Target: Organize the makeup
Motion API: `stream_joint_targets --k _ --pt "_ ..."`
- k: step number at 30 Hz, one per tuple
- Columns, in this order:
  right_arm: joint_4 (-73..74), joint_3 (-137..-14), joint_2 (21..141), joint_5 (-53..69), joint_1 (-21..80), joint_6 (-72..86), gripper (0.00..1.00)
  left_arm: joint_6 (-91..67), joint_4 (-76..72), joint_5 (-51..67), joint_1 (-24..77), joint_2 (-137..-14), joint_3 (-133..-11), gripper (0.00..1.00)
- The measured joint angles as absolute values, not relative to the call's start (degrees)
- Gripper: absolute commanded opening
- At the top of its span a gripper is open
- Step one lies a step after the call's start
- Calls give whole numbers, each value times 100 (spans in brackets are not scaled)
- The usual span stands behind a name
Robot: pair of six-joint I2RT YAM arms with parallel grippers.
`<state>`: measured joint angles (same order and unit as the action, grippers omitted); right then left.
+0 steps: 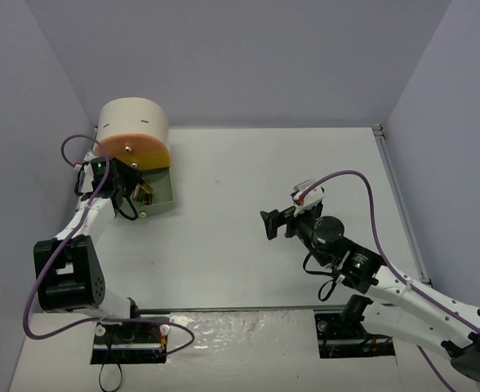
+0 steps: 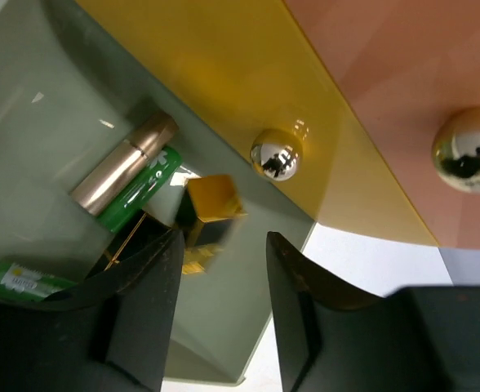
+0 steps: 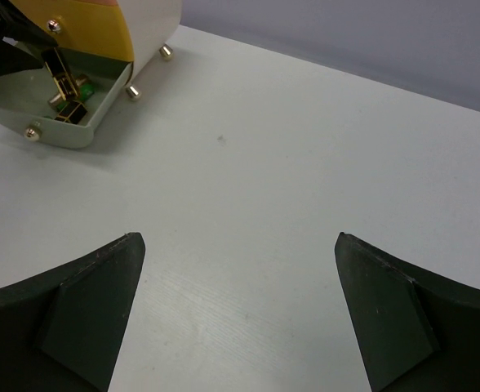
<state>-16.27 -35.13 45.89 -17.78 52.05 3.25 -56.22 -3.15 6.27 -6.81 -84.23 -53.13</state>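
Left wrist view is showing the left claw [image 2: 224, 245] hovering part-open above the pulled-out green drawer [image 2: 28, 131], apparently releasing the gold-black tube [image 2: 211, 214] beside the green tubes [image 2: 142, 188]; the right claw [image 3: 237, 241] is waiting wide open, empty.

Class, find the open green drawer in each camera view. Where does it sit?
Top external: green drawer, left of centre.
Left wrist: fills the left half.
Right wrist: top left corner.
Shared landmark: the yellow drawer front just above it.
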Motion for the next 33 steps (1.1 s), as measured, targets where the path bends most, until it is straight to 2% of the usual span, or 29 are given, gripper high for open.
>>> stream_joint_targets --k 5,10,15,21,25,30,33 --pt "-1503 -3489 4506 -1865 5179 270 100 -5664 -313 641 -690 -8474 -5374 61" --pt "-1447 -3489 4480 -1898 5179 265 100 -5554 -41 642 -690 -8197 -5373 65" --pt "-1360 -3489 4369 -1930 5177 250 100 -5317 427 648 -690 -7215 -5239 71" --pt "-1263 -3489 4142 -1964 5177 252 100 -5227 685 646 -690 -5605 -4305 82" --pt "-1183 -3489 3992 -1970 5173 273 100 -5245 810 661 -690 -4962 -3422 97" --pt "-1138 -3489 3785 -1970 5172 300 100 -5433 637 729 -690 -4616 -2350 96" --pt "-1121 -3489 3718 -1968 5172 313 100 -5574 413 763 -690 -4646 -1999 88"
